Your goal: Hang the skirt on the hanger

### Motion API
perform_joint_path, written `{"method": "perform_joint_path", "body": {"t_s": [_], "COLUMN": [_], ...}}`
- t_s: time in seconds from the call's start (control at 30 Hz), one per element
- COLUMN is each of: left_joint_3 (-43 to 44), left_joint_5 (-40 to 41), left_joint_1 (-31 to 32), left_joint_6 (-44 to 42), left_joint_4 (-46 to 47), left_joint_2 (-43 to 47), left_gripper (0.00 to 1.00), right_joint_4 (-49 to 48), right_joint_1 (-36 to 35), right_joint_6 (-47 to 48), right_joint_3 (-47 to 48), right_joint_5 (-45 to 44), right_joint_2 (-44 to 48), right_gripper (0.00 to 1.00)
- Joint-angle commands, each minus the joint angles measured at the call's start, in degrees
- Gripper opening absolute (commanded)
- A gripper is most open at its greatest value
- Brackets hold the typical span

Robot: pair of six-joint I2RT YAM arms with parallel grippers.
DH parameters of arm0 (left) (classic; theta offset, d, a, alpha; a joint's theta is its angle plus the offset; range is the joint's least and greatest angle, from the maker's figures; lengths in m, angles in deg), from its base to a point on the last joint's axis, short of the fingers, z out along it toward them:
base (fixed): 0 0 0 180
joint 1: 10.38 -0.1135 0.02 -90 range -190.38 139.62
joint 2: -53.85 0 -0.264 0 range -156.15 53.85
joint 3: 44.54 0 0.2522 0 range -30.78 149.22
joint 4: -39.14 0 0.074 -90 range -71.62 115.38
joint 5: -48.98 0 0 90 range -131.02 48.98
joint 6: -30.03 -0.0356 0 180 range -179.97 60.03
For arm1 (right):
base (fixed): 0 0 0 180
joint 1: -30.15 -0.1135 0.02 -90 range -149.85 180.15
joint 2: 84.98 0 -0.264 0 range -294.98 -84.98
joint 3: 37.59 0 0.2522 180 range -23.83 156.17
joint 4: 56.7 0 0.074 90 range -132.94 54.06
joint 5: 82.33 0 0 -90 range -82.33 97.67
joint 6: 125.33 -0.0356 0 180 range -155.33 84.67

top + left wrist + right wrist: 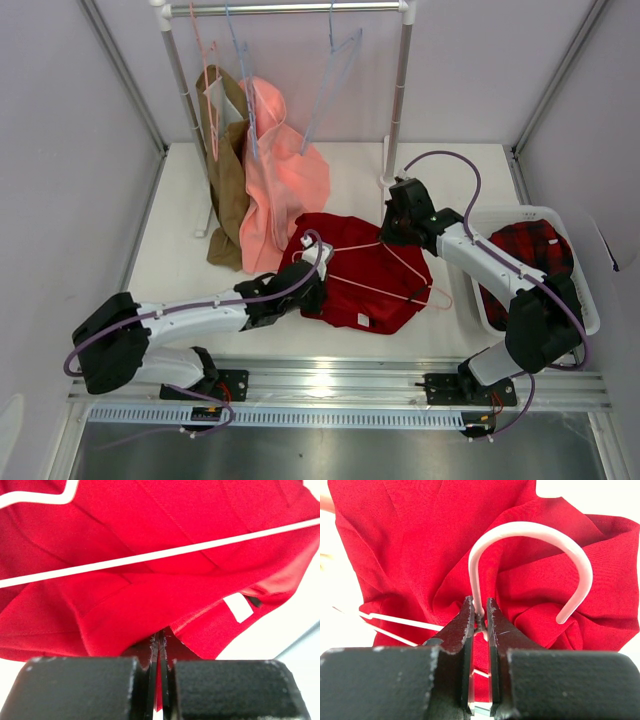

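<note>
The dark red skirt [350, 290] lies crumpled on the table's middle, its white label [362, 320] near the front edge. The pale pink hanger [407, 267] lies across the top of it. My left gripper [318, 262] is shut on the skirt's left edge; in the left wrist view [160, 640] red cloth [125, 520] sits between the closed jaws, with a hanger bar [160, 554] crossing above. My right gripper [388, 235] is shut on the hanger's neck [480, 617], just below the hook [530, 527], over the skirt [410, 545].
A clothes rack [290, 8] stands at the back with light blue hangers [335, 70], a salmon-pink garment [290, 180] and a brown garment [225, 180]. A white basket [520, 211] at the right holds red-and-black plaid cloth [530, 250].
</note>
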Motion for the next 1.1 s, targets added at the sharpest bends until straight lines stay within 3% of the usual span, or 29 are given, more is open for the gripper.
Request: {"method": "perform_joint_path", "body": {"t_s": [0.0, 0.27, 0.6, 1.07], "left_joint_3": [-1.3, -4.2, -12.6, -15.9], "left_joint_5": [-5.7, -10.7, -24.8, -27.6], "left_joint_1": [-1.4, -5.3, -17.1, -27.8], "left_joint_6": [-2.4, -1.0, 5.7, 13.1], "left_joint_4": [3.2, 5.4, 14.8, 19.5], "left_joint_2": [3.3, 6.9, 13.6, 11.9], "left_gripper": [0.00, 0.00, 0.00, 0.00], "right_joint_4": [-0.7, 0.2, 0.6, 1.1], "right_joint_1": [0.2, -0.3, -0.5, -3.0], "right_joint_6": [1.2, 1.2, 1.1, 0.6], "right_joint_3": [2.1, 1.4, 0.6, -3.9], "right_joint_5": [-0.7, -1.4, -1.2, -3.7], "right_joint_2": [0.3, 2.1, 4.5, 11.2], "right_gripper": [0.00, 0.00, 0.00, 0.00]}}
